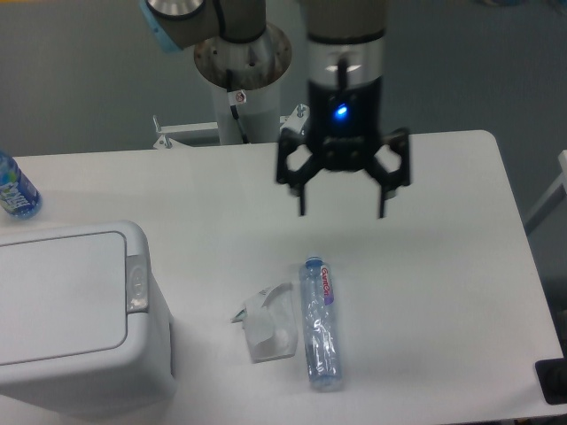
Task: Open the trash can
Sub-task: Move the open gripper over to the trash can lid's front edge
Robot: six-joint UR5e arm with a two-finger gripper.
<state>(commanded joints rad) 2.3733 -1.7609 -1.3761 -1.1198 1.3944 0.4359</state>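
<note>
1. Hovering above the middle of the table (425, 266) with jaws spread wide and holding nothing: the gripper (342, 211), blue light glowing on its body.
2. Sitting at the lower left of the frame, lid down flat: the trash can (80, 319), its small grey button (136, 283) on the lid's right edge.
3. Lying between the two, at lower centre: a clear plastic bottle (319, 323) and a crumpled wrapper (268, 322), just beside each other.
4. Judging the step in hand: travelling toward the button, well apart from it now.
5. Advising: crossing high over the litter, narrowing the jaws so one fingertip meets the button squarely, pressing straight down, then lifting clear of the rising lid.
6. Standing at the left edge: a blue bottle (13, 188).
</note>
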